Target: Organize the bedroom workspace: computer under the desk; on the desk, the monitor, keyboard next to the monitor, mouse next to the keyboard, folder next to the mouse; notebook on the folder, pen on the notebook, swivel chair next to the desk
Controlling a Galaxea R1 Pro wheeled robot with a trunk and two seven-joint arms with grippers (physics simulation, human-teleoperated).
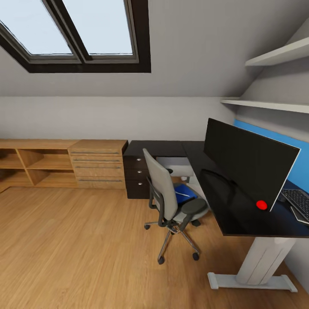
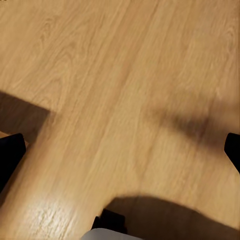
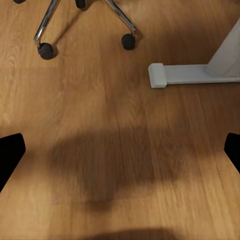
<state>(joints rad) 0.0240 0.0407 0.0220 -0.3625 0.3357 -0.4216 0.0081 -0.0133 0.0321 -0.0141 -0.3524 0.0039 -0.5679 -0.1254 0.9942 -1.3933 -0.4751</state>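
The swivel chair (image 1: 171, 201) stands on the wood floor with its grey back toward me, close to the black-topped desk (image 1: 240, 221). On its seat lies the bright blue folder (image 1: 186, 192). The black monitor (image 1: 249, 165) stands on the desk, and the keyboard (image 1: 298, 201) lies beyond it at the right edge. A pale grey box, probably the computer (image 1: 174, 165), sits under the desk behind the chair. My left gripper (image 2: 120, 152) is open over bare floor. My right gripper (image 3: 120, 152) is open over the floor, near the chair's castors (image 3: 46, 50) and the desk's white foot (image 3: 165, 75).
A black drawer unit (image 1: 136, 176) ends the desk on the left, with a wooden dresser (image 1: 98, 165) and open wooden shelves (image 1: 34, 165) beside it. A skylight (image 1: 73, 30) sits in the sloped wall. White shelves (image 1: 274, 56) hang above the desk. Wide floor lies on the left.
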